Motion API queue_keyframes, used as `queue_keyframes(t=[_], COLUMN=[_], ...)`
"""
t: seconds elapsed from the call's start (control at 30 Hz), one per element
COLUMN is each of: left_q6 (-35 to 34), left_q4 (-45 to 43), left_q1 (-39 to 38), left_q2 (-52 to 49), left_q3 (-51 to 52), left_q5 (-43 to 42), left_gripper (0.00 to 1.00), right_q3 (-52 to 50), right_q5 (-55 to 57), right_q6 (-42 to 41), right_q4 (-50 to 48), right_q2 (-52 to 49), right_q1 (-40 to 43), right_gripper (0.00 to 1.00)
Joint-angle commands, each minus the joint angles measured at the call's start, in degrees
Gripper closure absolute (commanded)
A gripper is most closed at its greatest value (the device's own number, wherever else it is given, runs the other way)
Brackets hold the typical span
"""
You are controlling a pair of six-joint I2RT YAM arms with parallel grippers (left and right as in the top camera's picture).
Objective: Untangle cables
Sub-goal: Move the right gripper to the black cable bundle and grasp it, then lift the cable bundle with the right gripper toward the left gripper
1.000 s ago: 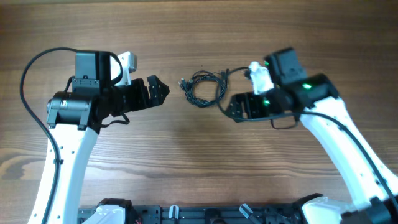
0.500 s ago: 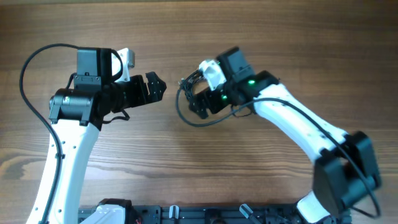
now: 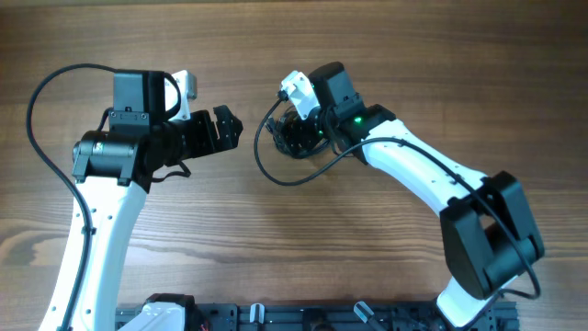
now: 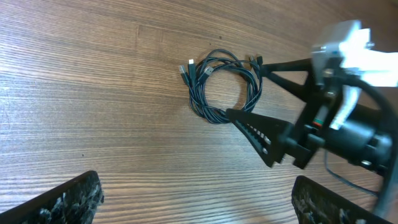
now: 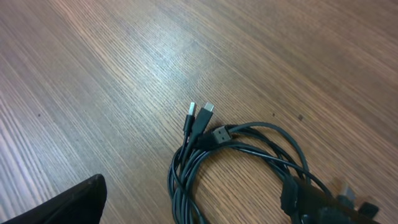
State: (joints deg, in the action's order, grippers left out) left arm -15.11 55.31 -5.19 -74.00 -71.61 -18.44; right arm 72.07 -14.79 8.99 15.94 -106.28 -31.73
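cables point(image 4: 198, 96) | coiled on wood table point(image 4: 93, 74) | right end effector point(image 4: 244, 88) astride, jaws apart

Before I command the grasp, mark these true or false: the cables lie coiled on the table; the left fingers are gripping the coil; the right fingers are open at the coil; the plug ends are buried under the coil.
1. The cables lie coiled on the table. True.
2. The left fingers grip the coil. False: they stand open, apart from the coil, holding nothing.
3. The right fingers are open at the coil. True: they straddle one side of it.
4. The plug ends are buried under the coil. False: they stick out at its edge, in plain view.
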Motion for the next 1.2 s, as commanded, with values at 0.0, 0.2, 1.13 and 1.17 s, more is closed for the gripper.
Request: queue_keyframes(t=[0.0,0.2,1.13,1.17], left_q6=[1.0,1.0,1.0,1.0], left_q4=[0.0,0.0,0.0,0.0], left_q1=[-0.3,-0.3,-0.3,-0.3], left_q2=[-0.3,-0.3,-0.3,-0.3], left_q3=[-0.8,-0.8,-0.8,-0.8], left_q5=[0.5,0.5,0.5,0.5], left_gripper=[0.0,0.0,0.0,0.0], right_q3=[0.7,0.7,0.9,1.1], right_q5=[-0.5,-1.8,-9.1,-9.3], right_q6=[-1.6,-3.1,-12.6,-12.9], right_q4=[-0.7,-1.5,3.1,3.6], right_q2=[-5.3,-8.5,-14.4,-14.2], right_q1=[0.1,0.1,0.1,0.1], right_gripper=[0.12,0.14,0.89,0.93])
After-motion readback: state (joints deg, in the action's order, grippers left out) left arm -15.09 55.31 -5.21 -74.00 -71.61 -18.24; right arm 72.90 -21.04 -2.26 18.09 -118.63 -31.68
